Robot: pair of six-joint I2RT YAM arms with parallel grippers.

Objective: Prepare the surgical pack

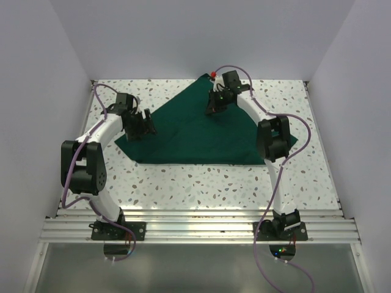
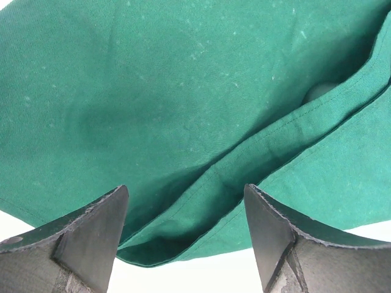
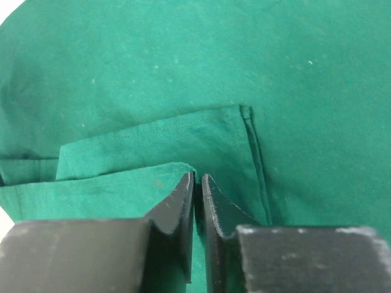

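Note:
The dark green drape (image 1: pixel 201 137) lies on the speckled table as a large folded triangle, its point at the far edge. My left gripper (image 1: pixel 146 124) is open at the drape's left edge; in the left wrist view (image 2: pixel 186 190) its jaws straddle a folded double hem of the drape (image 2: pixel 183 91). My right gripper (image 1: pixel 214 105) is over the far part of the drape. In the right wrist view (image 3: pixel 197 177) its jaws are shut, pinching a folded layer of the drape (image 3: pixel 153 61). No instruments, gauze or tray show; a rounded bump (image 2: pixel 319 91) lies under the cloth.
The speckled tabletop (image 1: pixel 183 183) is walled by white panels on three sides. A metal rail (image 1: pixel 195 229) runs along the near edge at the arm bases. A small red part (image 1: pixel 212 74) sits on my right gripper. Purple cables hang from both arms.

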